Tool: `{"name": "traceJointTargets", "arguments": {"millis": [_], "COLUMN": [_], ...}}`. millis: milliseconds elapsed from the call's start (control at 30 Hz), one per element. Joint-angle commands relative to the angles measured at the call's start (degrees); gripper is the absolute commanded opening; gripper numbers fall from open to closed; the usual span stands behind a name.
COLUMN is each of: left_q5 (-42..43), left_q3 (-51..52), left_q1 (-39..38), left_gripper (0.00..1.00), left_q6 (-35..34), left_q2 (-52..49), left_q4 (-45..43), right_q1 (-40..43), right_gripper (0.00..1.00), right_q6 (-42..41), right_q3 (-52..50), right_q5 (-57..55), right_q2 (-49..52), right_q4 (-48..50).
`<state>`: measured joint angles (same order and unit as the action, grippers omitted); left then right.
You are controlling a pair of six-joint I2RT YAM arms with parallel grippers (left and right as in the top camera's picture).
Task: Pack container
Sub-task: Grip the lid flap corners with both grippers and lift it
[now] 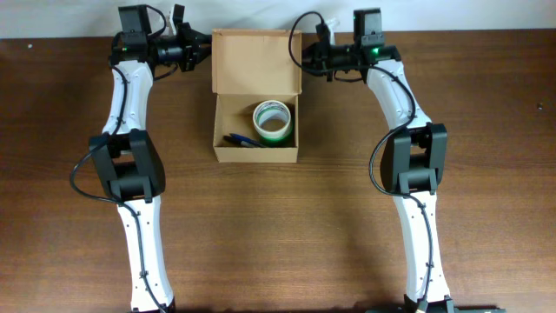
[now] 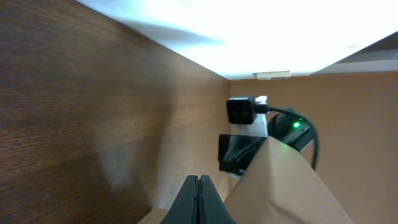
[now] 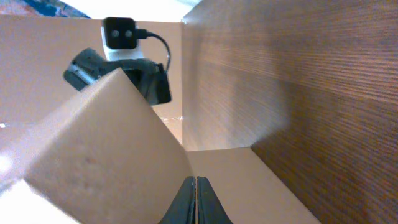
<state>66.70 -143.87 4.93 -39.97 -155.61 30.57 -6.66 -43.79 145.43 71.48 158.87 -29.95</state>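
The container (image 1: 256,154) is a small tan cardboard box at the back middle of the table. Its lid flap (image 1: 256,61) stands up behind it. Inside lie a white and green tape roll (image 1: 273,122) and a blue pen (image 1: 239,139). My left gripper (image 1: 207,48) is at the lid's left edge and my right gripper (image 1: 304,54) at its right edge. In the left wrist view the left gripper (image 2: 199,179) is shut, with cardboard (image 2: 292,186) beside it. The right gripper (image 3: 196,180) is shut too, behind the cardboard flap (image 3: 106,143).
The dark wooden table (image 1: 278,235) spreads out in front of the box. A white wall strip (image 1: 486,17) runs along the table's far edge, right behind both grippers. Each wrist view shows the other arm's black camera (image 2: 242,111) (image 3: 121,34) across the lid.
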Motion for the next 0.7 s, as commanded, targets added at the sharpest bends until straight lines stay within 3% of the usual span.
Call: {"name": "traceJointTargets", "arguments": {"millis": [0, 433, 533, 667], "left_q5": [2.2, 2.3, -0.4, -7.7], "left_q3": [-1.2, -6.2, -10.1, -16.2], "left_q1": [-1.0, -3.4, -3.4, -3.7], "left_gripper": [0.02, 0.01, 0.02, 0.02], "left_q6": [0.1, 2.1, 6.1, 16.3], "left_q2": [-0.4, -0.4, -0.4, -0.4], "left_q4": [0.0, 2.4, 9.4, 25.2], "right_q1": [-0.4, -0.5, -0.5, -0.9], "right_gripper": [0.04, 0.04, 0.04, 0.04], "right_q6": [-0.2, 1.6, 4.8, 11.1], "right_q3": [3.5, 13.6, 17.2, 22.7], "right_q5": [0.7, -3.5, -6.7, -12.7], "right_q2": [-0.2, -0.4, -0.4, -0.5], "right_q4": [-1.4, -12.7, -19.1, -30.4]}}
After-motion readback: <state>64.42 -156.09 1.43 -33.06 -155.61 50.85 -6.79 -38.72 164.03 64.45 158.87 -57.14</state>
